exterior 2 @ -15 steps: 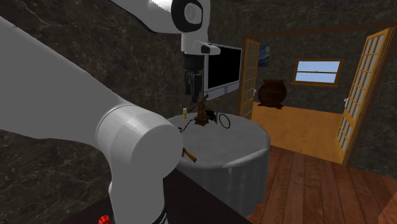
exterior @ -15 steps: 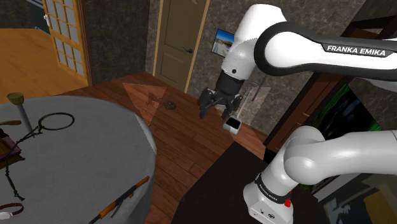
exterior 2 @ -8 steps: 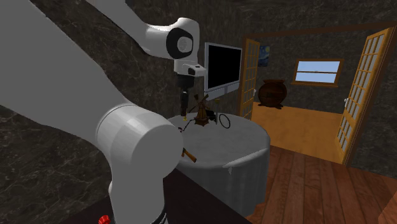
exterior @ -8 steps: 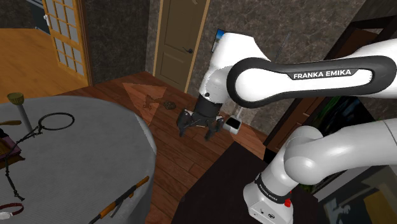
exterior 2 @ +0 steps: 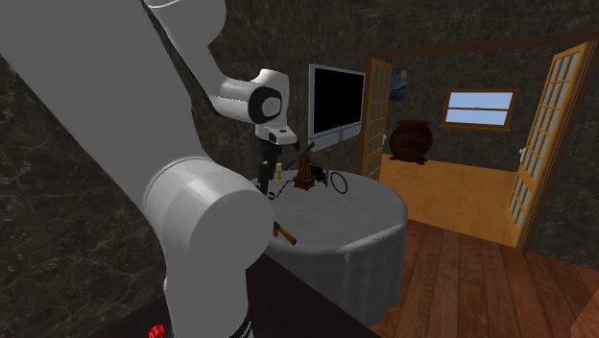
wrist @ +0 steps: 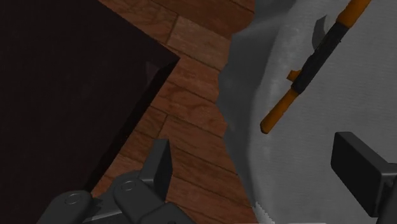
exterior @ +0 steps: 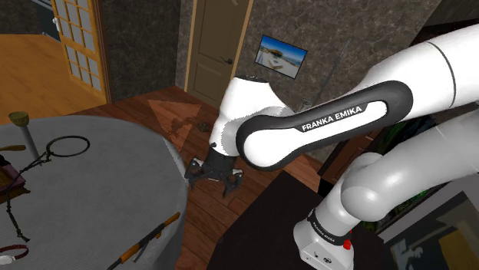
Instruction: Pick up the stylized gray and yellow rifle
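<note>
The rifle [exterior: 146, 242] lies near the edge of the round grey-clothed table [exterior: 100, 192], at the bottom of the shoulder view. It is thin, with a dark grey middle and orange-yellow ends. My gripper [exterior: 213, 175] hangs open above the wooden floor just off the table's rim, up and to the right of the rifle and apart from it. In the wrist view the rifle [wrist: 312, 63] lies ahead of the open gripper [wrist: 261, 168], beyond the fingertips [wrist: 159, 165], on the grey cloth. From the second exterior view the gripper [exterior 2: 264, 180] is above the table and the rifle [exterior 2: 285, 232] pokes out beside my shoulder joint.
On the table's far part are a black wire loop [exterior: 69, 145], a capped post [exterior: 21, 126] and a brown object [exterior: 9, 182]. The dark stand [exterior: 261, 230] sits close to the table across a strip of wooden floor. A screen [exterior 2: 336, 101] stands behind the table.
The arm has swung down and toward the shoulder view's left. The gripper moved from near the wall picture to just off the table's rim, staying open.
</note>
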`<state>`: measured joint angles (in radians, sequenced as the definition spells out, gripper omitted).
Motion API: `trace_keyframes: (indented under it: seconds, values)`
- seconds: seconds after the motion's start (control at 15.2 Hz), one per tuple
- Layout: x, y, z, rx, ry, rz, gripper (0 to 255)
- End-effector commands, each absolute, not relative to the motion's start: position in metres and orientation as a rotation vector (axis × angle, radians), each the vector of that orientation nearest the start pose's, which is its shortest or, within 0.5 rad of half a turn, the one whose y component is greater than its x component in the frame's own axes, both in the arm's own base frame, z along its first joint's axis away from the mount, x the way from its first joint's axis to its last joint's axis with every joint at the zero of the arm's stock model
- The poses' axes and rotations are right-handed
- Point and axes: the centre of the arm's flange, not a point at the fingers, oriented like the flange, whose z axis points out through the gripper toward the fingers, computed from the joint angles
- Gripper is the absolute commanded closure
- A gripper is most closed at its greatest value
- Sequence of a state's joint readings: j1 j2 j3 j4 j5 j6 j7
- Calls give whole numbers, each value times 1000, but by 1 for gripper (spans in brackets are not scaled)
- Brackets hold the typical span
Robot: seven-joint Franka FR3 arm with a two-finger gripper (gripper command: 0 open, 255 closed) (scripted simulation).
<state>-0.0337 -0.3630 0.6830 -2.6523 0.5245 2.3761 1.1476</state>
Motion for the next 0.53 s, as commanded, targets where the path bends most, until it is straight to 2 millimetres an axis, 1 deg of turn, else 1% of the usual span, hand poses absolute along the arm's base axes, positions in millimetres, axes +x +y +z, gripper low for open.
trace_keyframes:
  seconds: [0.0,0.46]
  values:
    - [337,258,318,-2666,1385,128,0]
    - [367,311,249,-2525,1620,168,0]
